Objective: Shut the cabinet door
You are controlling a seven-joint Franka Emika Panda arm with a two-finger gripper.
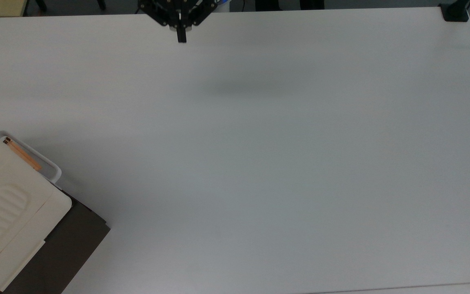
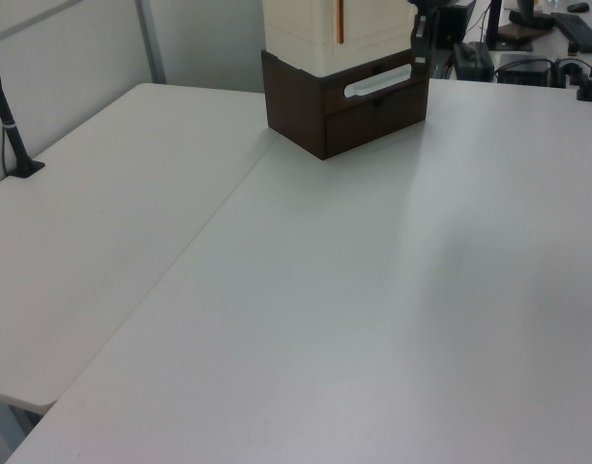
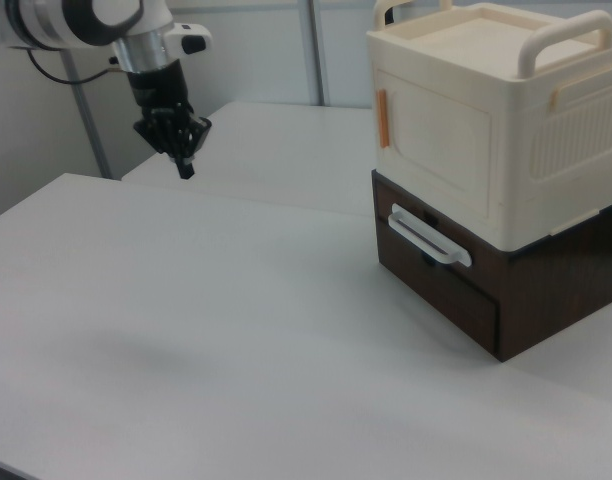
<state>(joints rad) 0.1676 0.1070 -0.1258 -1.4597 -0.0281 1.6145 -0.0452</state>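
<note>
The cabinet door is seen flush on the cream cabinet, apparently closed. The gripper is held well apart, fingers pressed together, empty. No further push is judged necessary.

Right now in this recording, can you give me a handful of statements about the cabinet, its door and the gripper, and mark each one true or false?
1. The cabinet door lies flush against the cream cabinet front. True.
2. The gripper is pressing on the door. False: in the right view it hangs over the white table, well off to the right view's left of the cabinet.
3. The cabinet sits on a dark brown drawer base with a white handle. True.
4. The gripper holds an object. False: nothing is between its fingers.
5. In the top view the cabinet sits at the top view's upper right. False: lower left corner.
</note>
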